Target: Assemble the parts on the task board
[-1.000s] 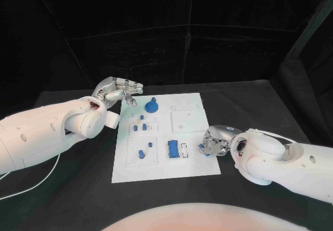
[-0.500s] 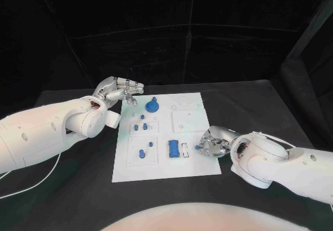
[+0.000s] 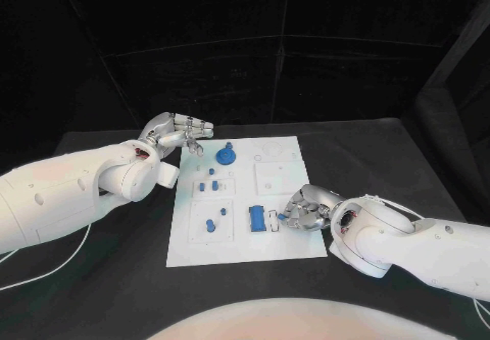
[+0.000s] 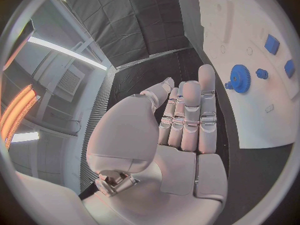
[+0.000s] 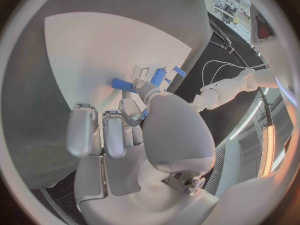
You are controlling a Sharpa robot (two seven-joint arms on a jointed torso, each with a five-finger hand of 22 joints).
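On the tabletop [image 3: 388, 152], the right hand [image 3: 302, 210] pinches a small blue part [image 5: 123, 84] at the task board's [image 3: 245, 248] four o'clock and should seat it squarely beside the blue block [image 3: 255, 218], while the left hand [image 3: 175, 132] hovers empty, fingers loosely curled, at ten o'clock.

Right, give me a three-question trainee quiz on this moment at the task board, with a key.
1. True or false: the left hand is gripping the blue gear.
2. Which hand is over the task board near the blue rectangular block? A) left B) right C) neither
3. Fill in: the blue gear sits toward the board's ____ end, far from the robot or near it?

Key
1. False: it hovers at the board's far left corner, fingers together, holding nothing.
2. B: the right hand is at the right side of the block.
3. Far.
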